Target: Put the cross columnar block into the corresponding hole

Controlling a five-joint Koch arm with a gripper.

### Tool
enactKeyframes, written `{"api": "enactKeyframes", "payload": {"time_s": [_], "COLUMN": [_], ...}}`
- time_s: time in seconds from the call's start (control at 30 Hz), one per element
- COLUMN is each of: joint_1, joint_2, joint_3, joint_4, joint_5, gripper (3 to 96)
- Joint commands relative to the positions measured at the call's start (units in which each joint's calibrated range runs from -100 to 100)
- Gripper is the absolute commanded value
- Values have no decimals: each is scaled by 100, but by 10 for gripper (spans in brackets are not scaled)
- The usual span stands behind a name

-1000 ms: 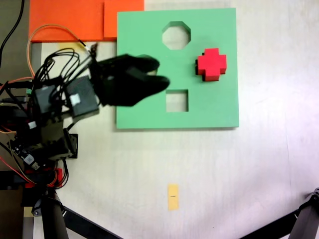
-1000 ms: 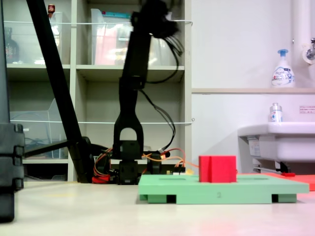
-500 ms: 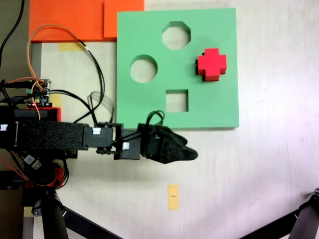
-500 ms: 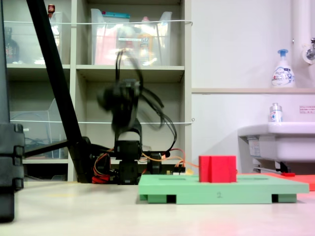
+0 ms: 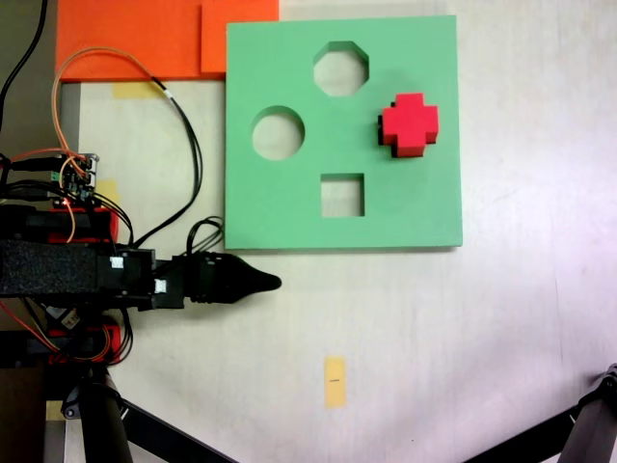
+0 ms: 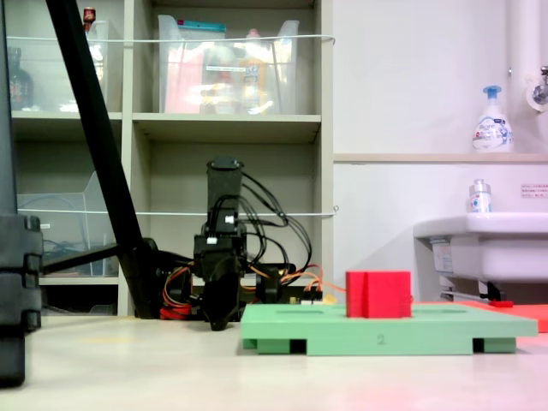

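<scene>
Where the green foam board (image 5: 289,212) lies flat on the pale table (image 5: 463,338), we count four cutouts in it in the first exterior view: one octagonal hole (image 5: 340,68), one round hole (image 5: 278,133), one square hole (image 5: 341,195), and the plus-shaped hole (image 5: 380,131), of which only a dark edge shows beside its occupant. We record one cross columnar block (image 5: 411,123), bright red, seated in that plus-shaped hole toward the first exterior view's right side of the board; in the second exterior view the block (image 6: 378,294) stands upright and rises above the board's top face. The other three cutouts hold nothing. We list one gripper (image 5: 253,282), black, lying low off the board just past its lower left corner in the first exterior view, pointing toward the first exterior view's right; its jaws come together to a single point and carry nothing. It is well apart from the block. We also note two orange foam sheets (image 5: 135,39) at the upper left, one small yellow tag (image 5: 334,382) on the table, and, in the second exterior view, one shelf unit (image 6: 171,128) with clear bins, two bottles (image 6: 491,120) and one white basin (image 6: 479,248).
</scene>
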Motion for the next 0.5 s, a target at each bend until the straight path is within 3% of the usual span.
{"api": "enactKeyframes", "payload": {"time_s": [0.03,0.5], "joint_1": [34,24], "joint_2": [-41,-41], "joint_3": [-78,-78], "joint_4": [-783,-677], "joint_5": [-20,-20], "gripper": [485,486]}}
